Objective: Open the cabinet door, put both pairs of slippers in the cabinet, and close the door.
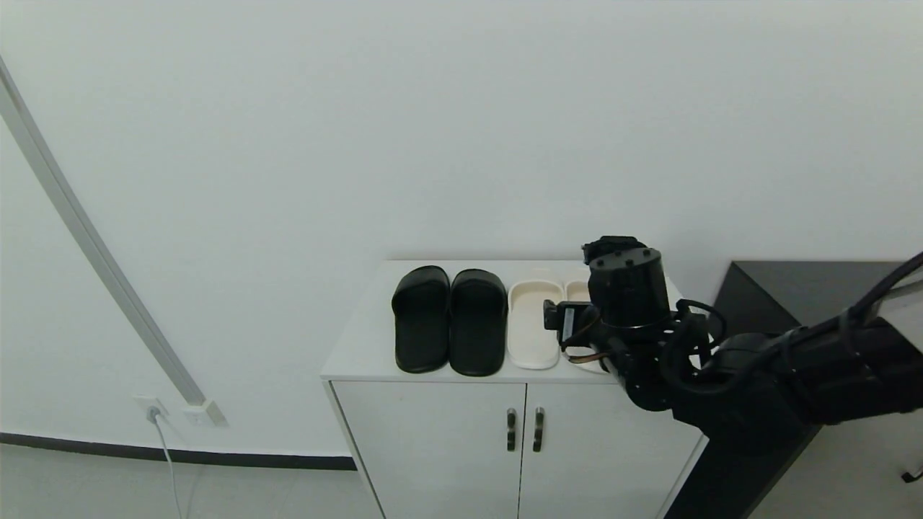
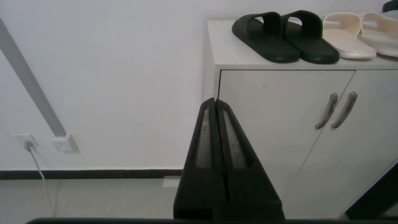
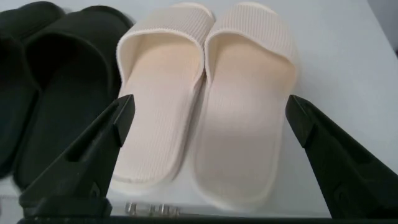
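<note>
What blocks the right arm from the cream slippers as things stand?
Probably nothing, so yes: the right gripper hangs above the cream slippers, jaws open on either side of the pair; the black slippers lie beside them.

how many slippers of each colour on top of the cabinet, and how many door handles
black slippers: 2
cream slippers: 2
cabinet door handles: 2
total: 6
</note>
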Robot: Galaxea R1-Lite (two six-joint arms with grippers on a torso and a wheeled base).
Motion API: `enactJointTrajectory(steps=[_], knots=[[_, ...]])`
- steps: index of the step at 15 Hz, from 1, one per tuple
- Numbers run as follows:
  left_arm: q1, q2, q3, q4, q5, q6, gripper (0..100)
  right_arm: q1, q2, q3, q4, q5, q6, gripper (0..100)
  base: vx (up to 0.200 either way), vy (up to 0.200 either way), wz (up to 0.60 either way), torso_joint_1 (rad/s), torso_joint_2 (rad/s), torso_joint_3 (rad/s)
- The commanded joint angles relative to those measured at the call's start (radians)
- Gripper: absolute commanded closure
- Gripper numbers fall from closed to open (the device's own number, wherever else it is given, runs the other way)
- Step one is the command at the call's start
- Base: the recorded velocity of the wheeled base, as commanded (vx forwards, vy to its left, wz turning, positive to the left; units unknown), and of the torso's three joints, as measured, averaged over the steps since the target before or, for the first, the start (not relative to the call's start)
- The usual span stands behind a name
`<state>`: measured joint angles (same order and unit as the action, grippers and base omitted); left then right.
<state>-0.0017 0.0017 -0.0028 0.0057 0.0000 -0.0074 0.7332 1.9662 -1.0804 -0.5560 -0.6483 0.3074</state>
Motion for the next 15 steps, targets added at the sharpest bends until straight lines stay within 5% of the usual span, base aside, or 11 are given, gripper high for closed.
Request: enactJointTrajectory(steps=[1, 15], knots=[[0.0, 0.001, 0.0, 0.0, 0.0, 0.0, 100, -0.029, 0.097, -0.069, 0.002, -0.005, 0.001, 0, 0.0, 0.0, 0.0, 0.0, 0.0, 0.0], [0.0, 0.001, 0.0, 0.0, 0.002, -0.002, 100, -0.12, 0.359, -0.408, 0.034, -0.005, -0.039, 0, 0.0, 0.0, 0.0, 0.0, 0.0, 0.0]])
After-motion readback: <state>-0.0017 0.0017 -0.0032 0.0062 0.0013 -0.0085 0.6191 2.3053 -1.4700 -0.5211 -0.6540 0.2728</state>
